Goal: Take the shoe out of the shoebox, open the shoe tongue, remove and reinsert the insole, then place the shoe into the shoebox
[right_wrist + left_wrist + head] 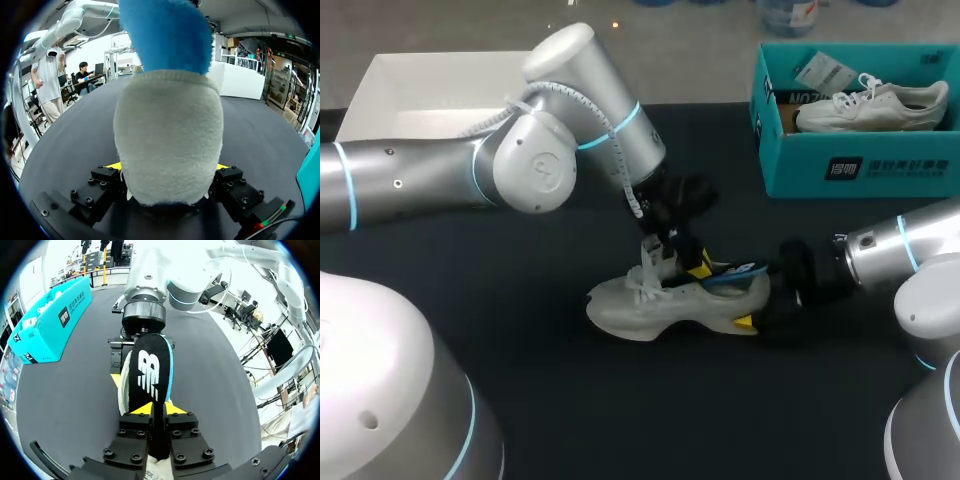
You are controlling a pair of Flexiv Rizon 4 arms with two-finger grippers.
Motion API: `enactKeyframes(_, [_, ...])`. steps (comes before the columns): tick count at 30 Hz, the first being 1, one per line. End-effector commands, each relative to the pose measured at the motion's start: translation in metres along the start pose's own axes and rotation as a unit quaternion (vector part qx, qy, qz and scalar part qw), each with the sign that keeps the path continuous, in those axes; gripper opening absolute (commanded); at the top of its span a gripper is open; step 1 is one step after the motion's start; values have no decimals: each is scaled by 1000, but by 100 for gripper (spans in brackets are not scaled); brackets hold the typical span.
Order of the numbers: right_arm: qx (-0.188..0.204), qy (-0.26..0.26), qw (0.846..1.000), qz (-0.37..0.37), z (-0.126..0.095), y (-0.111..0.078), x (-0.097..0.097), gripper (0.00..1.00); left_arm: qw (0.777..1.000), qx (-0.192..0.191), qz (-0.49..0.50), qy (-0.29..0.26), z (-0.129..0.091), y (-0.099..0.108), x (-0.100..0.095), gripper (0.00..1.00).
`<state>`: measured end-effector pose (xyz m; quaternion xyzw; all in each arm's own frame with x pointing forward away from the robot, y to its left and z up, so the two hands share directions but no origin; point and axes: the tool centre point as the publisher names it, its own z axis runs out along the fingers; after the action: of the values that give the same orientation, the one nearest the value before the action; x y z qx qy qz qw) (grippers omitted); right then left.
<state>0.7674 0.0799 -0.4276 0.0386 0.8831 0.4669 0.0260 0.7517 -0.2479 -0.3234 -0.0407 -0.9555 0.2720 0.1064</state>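
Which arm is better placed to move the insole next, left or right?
Left, I think: the left pincer clamps the insole sticking out of the shoe, while the right pincer holds its heel and steadies it.

1. Shoe (660,305): upper was pale cloth, fuzzy at the heel.
2. Insole (150,370): face was matt black cloth, edge blue foam.
3. Shoebox (800,165): was matt teal cardboard.
4. Table (570,410): top looked dark and matt.
5. Left arm (410,185): shell was smooth, glossy, silver-grey.
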Motion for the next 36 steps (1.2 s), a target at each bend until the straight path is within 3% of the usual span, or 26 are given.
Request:
enactKeyframes(1, [2,-1,1000,0,2,0,2,0,1000,12,-4,-12,-2,2,6,61])
enactKeyframes(6, [2,-1,1000,0,2,0,2,0,999,8,-1,-34,1,1,9,50])
enactKeyframes(15, [2,-1,1000,0,2,0,2,0,996,33,16,-81,7,2,14,55])
enactKeyframes(17, [2,-1,1000,0,2,0,2,0,996,34,17,-79,7,1,14,50])
enactKeyframes(36, [2,-1,1000,0,2,0,2,0,994,37,24,-97,32,-12,1,45])
